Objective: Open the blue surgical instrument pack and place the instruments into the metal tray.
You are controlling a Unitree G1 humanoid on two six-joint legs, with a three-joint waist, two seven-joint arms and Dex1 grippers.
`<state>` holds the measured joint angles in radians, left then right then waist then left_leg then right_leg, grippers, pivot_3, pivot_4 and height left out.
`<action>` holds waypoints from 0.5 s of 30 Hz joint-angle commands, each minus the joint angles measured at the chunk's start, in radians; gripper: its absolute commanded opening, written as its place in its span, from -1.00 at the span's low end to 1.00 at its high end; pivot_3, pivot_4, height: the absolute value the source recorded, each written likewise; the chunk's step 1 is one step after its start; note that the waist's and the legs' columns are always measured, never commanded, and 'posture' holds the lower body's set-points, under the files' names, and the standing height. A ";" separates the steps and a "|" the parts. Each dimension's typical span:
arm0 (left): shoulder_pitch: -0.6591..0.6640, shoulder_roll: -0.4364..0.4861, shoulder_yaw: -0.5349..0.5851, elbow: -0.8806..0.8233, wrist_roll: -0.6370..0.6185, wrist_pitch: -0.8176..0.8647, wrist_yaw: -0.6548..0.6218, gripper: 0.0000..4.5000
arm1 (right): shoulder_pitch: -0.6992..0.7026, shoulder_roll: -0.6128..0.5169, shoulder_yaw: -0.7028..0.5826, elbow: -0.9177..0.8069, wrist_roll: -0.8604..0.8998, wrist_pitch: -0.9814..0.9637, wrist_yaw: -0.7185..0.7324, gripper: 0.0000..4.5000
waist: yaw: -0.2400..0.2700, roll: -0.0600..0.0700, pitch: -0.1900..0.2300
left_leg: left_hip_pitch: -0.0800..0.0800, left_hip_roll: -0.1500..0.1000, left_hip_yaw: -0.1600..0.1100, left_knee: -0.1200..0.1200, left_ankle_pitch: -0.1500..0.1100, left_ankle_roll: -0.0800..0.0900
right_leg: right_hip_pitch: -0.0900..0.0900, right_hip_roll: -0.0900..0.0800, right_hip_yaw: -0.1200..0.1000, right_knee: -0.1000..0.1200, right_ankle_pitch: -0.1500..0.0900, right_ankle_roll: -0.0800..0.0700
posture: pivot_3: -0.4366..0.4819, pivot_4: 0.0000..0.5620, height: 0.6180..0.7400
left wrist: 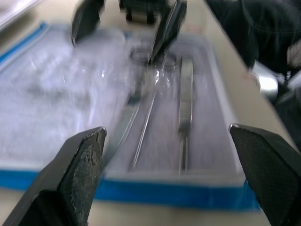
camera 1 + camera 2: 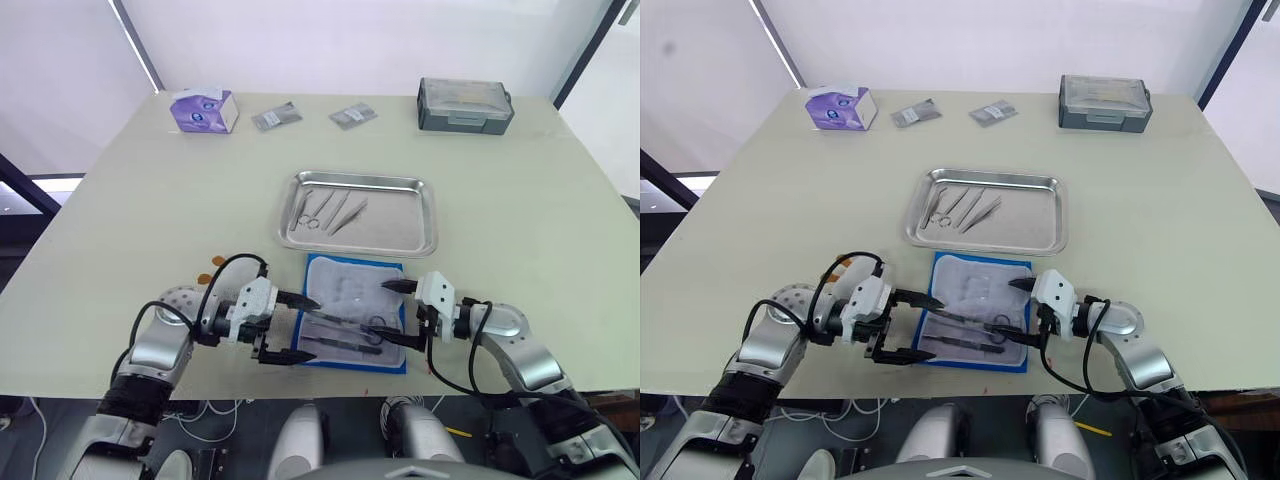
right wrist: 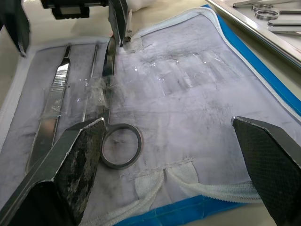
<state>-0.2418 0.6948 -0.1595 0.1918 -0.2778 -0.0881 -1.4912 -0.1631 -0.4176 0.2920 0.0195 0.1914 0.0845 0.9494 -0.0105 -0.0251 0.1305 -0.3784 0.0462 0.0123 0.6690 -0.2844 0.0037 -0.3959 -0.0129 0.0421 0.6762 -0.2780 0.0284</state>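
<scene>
Instruments (image 3: 70, 113) — perhaps three — lie on the opened pack (image 2: 355, 300), four in the tray (image 2: 400, 235); both tools gape apart.

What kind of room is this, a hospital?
Probably a practice lab set up like a hospital, not a real one: a shiny steel tray holding metal surgical tools, an opened blue fabric instrument pack, all on a plain pale table.

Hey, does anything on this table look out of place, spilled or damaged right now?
Nothing stands out. The blue pack lies open and flat with some tools inside; others sit in the metal tray. Both grippers, left and right, are open over the pack.
</scene>
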 commanded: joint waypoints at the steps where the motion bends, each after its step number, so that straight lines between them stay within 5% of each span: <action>1: -0.046 -0.003 -0.031 0.067 0.066 -0.057 0.011 0.98 | 0.057 -0.031 0.030 0.084 -0.051 0.065 -0.011 1.00 | 0.002 0.000 -0.001 | 0.000 0.000 0.000 0.000 0.000 0.000 | 0.000 0.000 0.000 0.000 0.000 0.000 | -0.05 -0.47 0.86; 15: -0.078 -0.032 -0.086 0.203 0.068 -0.186 -0.081 0.98 | 0.048 -0.044 0.022 0.056 -0.043 0.078 -0.012 1.00 | 0.004 0.010 -0.009 | 0.000 -0.001 0.001 0.000 0.000 0.000 | 0.000 0.000 0.000 0.000 0.000 0.000 | -0.05 -0.47 0.86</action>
<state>-0.3329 0.6731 -0.2104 0.3480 -0.2428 -0.2571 -1.5553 -0.1575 -0.4284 0.2922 0.0099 0.1921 0.1003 0.9394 -0.0066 -0.0149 0.1219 -0.3781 0.0453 0.0131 0.6691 -0.2845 0.0038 -0.3956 -0.0134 0.0426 0.6761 -0.2781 0.0288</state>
